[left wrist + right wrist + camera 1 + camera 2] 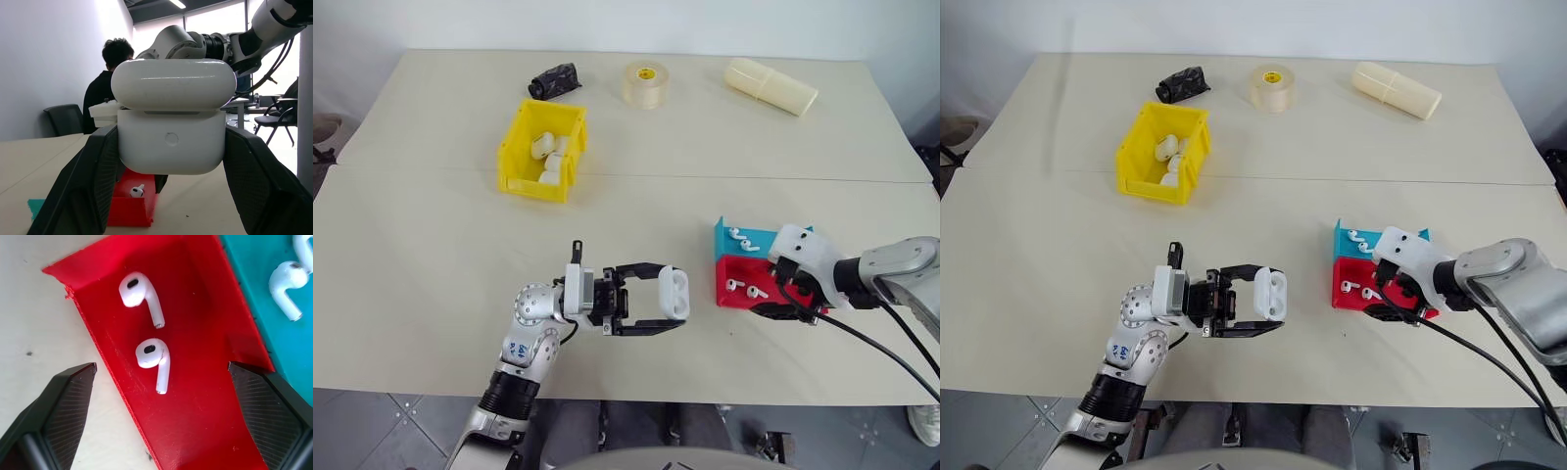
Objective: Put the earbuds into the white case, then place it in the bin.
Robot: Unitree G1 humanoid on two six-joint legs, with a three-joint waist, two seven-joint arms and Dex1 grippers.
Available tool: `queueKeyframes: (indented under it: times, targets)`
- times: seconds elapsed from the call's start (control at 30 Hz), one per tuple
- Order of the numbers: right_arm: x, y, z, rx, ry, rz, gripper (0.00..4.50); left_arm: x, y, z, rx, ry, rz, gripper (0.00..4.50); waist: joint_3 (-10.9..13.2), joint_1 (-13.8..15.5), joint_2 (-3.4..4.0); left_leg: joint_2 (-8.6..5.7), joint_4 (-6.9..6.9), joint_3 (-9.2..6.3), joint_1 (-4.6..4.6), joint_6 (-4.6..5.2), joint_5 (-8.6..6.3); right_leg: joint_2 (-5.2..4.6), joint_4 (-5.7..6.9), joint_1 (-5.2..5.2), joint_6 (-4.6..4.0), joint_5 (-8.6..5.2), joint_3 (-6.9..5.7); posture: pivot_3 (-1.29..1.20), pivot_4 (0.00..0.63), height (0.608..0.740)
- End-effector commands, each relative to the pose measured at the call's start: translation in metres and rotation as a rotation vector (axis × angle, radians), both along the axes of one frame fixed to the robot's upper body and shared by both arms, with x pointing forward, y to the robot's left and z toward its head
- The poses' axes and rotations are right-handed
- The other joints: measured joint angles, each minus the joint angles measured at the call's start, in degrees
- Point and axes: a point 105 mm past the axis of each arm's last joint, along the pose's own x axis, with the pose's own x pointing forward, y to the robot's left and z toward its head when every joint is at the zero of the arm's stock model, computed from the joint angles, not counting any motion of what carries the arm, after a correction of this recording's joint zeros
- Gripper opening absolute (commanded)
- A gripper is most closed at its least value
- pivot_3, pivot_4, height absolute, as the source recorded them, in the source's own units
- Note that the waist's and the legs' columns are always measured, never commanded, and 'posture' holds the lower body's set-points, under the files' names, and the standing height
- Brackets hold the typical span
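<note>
Spread wide above the red tray [195, 406], the right gripper [164, 396] straddles two earbuds [154, 364] lying close together, so closing here could nip both, or skid one against the tray wall. Left gripper [646, 299] pinches the case [674, 292] off the table, lid apparently ajar; a loose pinch could tip it. Well beyond sits the bin [514, 157].
</note>
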Motion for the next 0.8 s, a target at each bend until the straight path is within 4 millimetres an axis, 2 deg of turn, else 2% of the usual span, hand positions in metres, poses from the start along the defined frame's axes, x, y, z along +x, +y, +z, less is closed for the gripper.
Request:
queueKeyframes:
  times: [0.03, 0.23, 0.33, 0.47, 0.8]
  targets:
    - [0.004, 0.004, 0.004, -0.012, -0.018, 0.013, 4.50, -0.007, -0.003, 0.006, -0.020, -0.025, -0.009, 2.78, 0.0, -0.1, 0.00, 0.00, 0.00, 0.01, 0.00, 0.00, 0.00, 0.00, 0.00, 0.00, 0.00, 0.00, 0.01, 0.00, 0.150, 0.740]
    - [0.006, 0.008, 0.005, -0.018, -0.028, 0.022, 4.50, -0.008, -0.005, 0.006, -0.016, -0.021, -0.012, 2.78, 0.0, -0.1, 0.01, 0.01, 0.01, 0.02, 0.00, 0.00, 0.00, 0.00, 0.01, -0.01, 0.01, 0.00, 0.01, 0.00, 0.150, 0.740]
    - [0.006, 0.013, 0.004, -0.013, -0.028, 0.033, 3.95, -0.009, -0.006, 0.006, -0.016, -0.019, -0.016, 2.78, 0.0, -0.1, 0.01, 0.02, 0.00, 0.01, 0.00, 0.00, 0.00, 0.01, 0.00, -0.01, 0.01, 0.00, -0.01, 0.00, 0.150, 0.740]
    - [0.005, 0.015, 0.003, -0.018, -0.027, 0.048, 2.63, -0.008, -0.006, 0.006, -0.014, -0.019, -0.017, 2.78, 0.0, 0.0, 0.01, 0.01, 0.00, 0.01, 0.00, 0.00, 0.00, 0.01, 0.00, -0.01, 0.01, 0.00, 0.00, 0.00, 0.150, 0.740]
    - [0.004, 0.016, 0.001, -0.051, -0.033, 0.096, 2.63, -0.005, -0.004, 0.007, -0.009, -0.022, -0.016, 2.78, 0.0, -0.1, 0.01, 0.01, 0.00, 0.01, 0.00, 0.00, 0.00, 0.01, 0.00, -0.01, 0.00, 0.00, 0.00, 0.00, 0.150, 0.740]
